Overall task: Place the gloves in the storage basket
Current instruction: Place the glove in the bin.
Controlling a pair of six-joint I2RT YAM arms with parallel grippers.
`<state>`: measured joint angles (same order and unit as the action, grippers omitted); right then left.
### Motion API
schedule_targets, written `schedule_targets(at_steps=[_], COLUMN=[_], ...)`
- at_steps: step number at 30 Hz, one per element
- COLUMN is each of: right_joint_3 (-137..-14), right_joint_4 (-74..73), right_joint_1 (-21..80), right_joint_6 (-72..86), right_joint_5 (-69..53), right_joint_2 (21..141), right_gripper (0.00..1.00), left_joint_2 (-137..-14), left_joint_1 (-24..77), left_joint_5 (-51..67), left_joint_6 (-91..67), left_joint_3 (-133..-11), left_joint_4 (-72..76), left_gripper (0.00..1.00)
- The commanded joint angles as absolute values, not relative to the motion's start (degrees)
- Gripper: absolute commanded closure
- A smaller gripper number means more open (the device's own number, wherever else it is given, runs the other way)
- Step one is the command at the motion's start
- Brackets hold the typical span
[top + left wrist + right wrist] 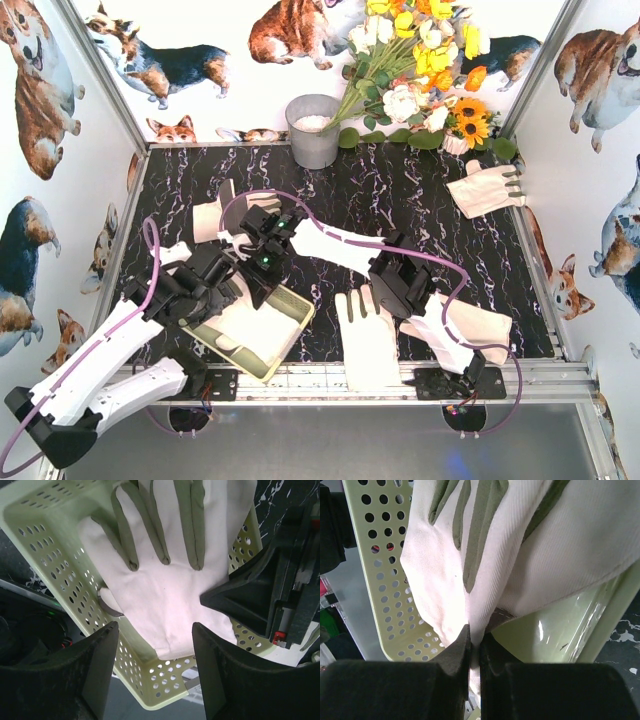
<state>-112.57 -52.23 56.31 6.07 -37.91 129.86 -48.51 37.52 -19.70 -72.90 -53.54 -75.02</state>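
The pale yellow-green storage basket (292,339) sits at the near edge, left of centre. A white glove with grey finger patches (170,580) lies in the basket (45,545), cuff over one corner. My left gripper (155,630) hangs open just above that cuff, nothing between its fingers. My right gripper (475,635) is shut on a fold of the glove (445,580) over the basket wall (375,555). In the top view both grippers crowd over the basket: left (228,283), right (268,272). More gloves lie on the table: near edge (368,340), under the right arm (485,325), far right (487,188), left (212,218).
A grey metal bucket (313,130) stands at the back centre with a bunch of artificial flowers (420,70) beside it. Walls with dog prints close in three sides. A metal rail (400,375) runs along the near edge. Purple cables loop over both arms.
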Motion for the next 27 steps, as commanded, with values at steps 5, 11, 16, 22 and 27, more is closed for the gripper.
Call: schedule_targets(at_steps=[5,11,16,22,27], right_joint_3=[-112.4,-113.4,-113.3,-113.1,-111.5], right_joint_4=[-50.8,-50.5,-49.7,-49.9,-48.5], right_joint_1=[56.8,56.8,56.8,56.2,54.3], right_joint_6=[5.1,5.7,6.7,6.4,7.2], right_joint_5=[-37.6,-38.7,-41.3,-40.0,-39.3], right_joint_2=[130.1,128.6,127.4,124.1,118.8], right_gripper=[0.97,0.67,0.59,0.49,0.39], left_joint_2=[-47.9,-47.3,-47.1,-47.8,-47.9], left_joint_1=[37.1,37.0,37.0,37.1,37.0], left_joint_5=[-24.3,-24.5,-25.0,-25.0,-25.8], left_joint_6=[-71.6,-72.2,-72.2,-71.9,-73.5], left_joint_3=[-56.3,-56.0,-56.3,-56.1,-55.3], left_joint_4=[-76.0,-75.5,-75.3,-74.0,-72.2], left_gripper=[0.46,0.46,0.45,0.43,0.43])
